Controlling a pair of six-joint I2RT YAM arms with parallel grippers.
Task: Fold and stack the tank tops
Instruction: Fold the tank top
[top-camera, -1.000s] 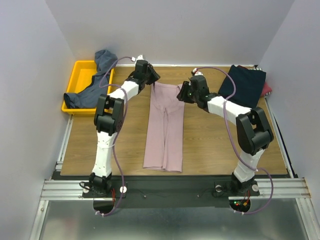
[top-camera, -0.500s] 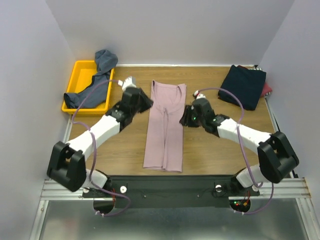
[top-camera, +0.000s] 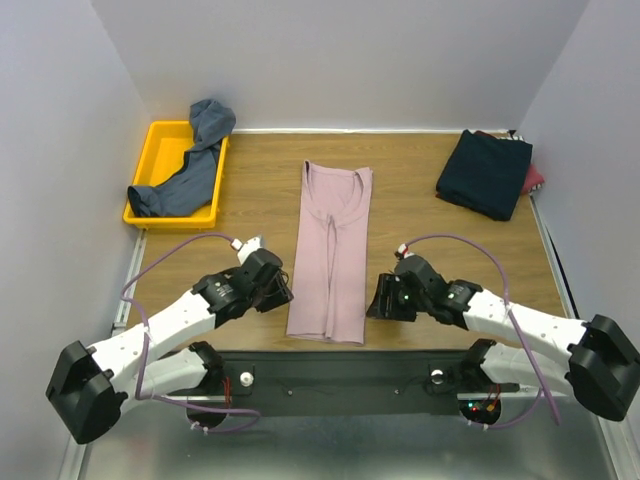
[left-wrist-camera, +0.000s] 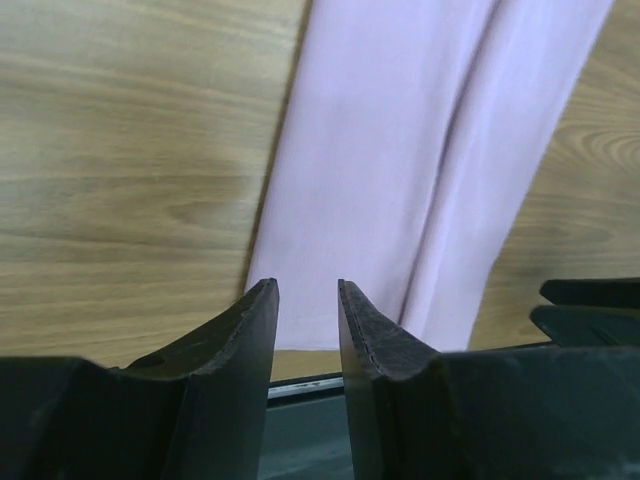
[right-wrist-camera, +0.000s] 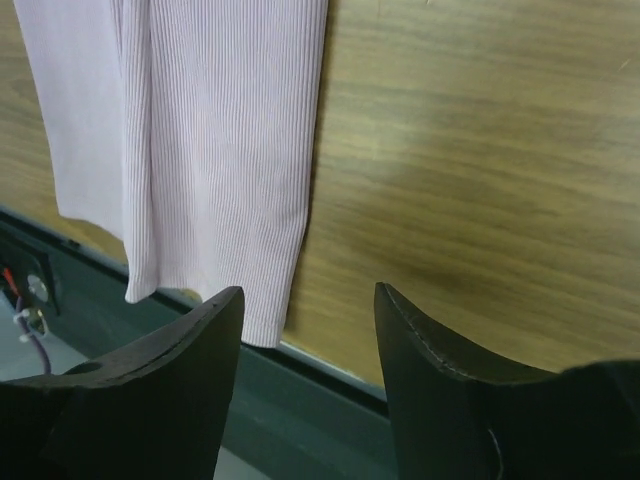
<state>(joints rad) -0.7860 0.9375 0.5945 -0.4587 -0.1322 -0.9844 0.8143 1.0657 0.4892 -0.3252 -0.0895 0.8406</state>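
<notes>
A dusty pink ribbed tank top (top-camera: 332, 250) lies folded into a long strip, hem at the wooden table's (top-camera: 240, 200) near edge; the left gripper (left-wrist-camera: 305, 288), jaws narrowly parted and empty, is at its near-left corner; the right gripper (right-wrist-camera: 308, 292), jaws wider and empty, at its near-right; far left, a yellow plastic tray (top-camera: 168, 148) holds a slate blue-grey tank top (top-camera: 190, 175); far right lies a folded dark navy tank top (top-camera: 485, 172).

lab cell: white walls (top-camera: 340, 60), aluminium rail (top-camera: 130, 377)

Table (top-camera: 430, 250), pink top (top-camera: 335, 240), navy top (top-camera: 487, 175), tray (top-camera: 165, 145)
</notes>
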